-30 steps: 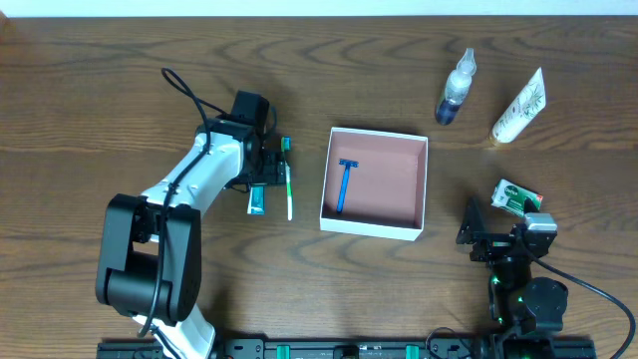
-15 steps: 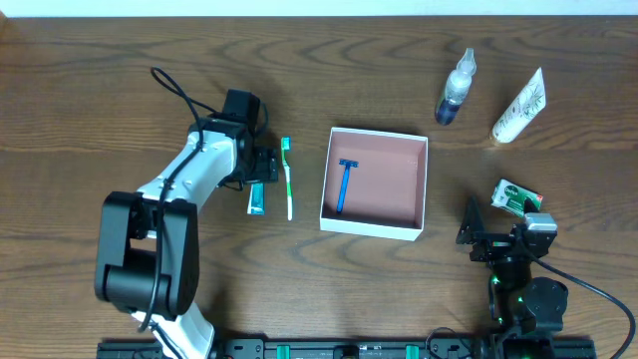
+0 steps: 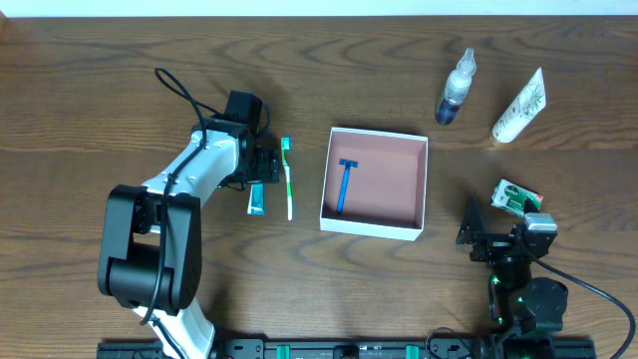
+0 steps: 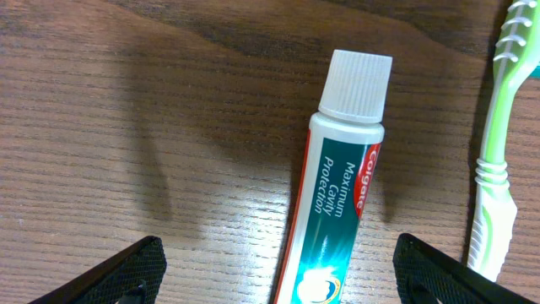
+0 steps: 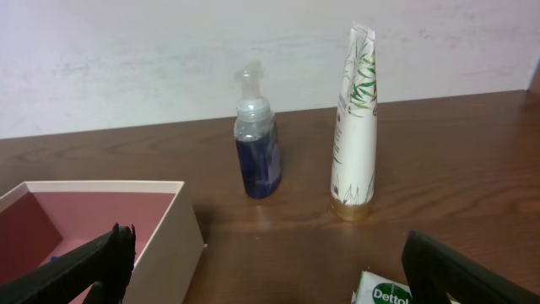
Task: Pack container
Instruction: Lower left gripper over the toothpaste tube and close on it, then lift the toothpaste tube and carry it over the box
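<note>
A toothpaste tube [image 4: 333, 194] and a green toothbrush [image 3: 288, 179] lie left of the container [image 3: 394, 189], the toothpaste under the left gripper [image 4: 281, 266], whose jaws stand spread and empty; a spray bottle [image 3: 456, 88], a white tube [image 3: 518, 107] and a green-and-white packet [image 3: 515, 196] lie to the right; the right gripper [image 5: 270, 262] is likewise spread and empty; the container sits mid-table [image 3: 100, 80], white-walled, pinkish-brown inside, holding a blue razor [image 3: 344, 184]; it is square, mouth upward, with sides nearly parallel to the table's edges.
</note>
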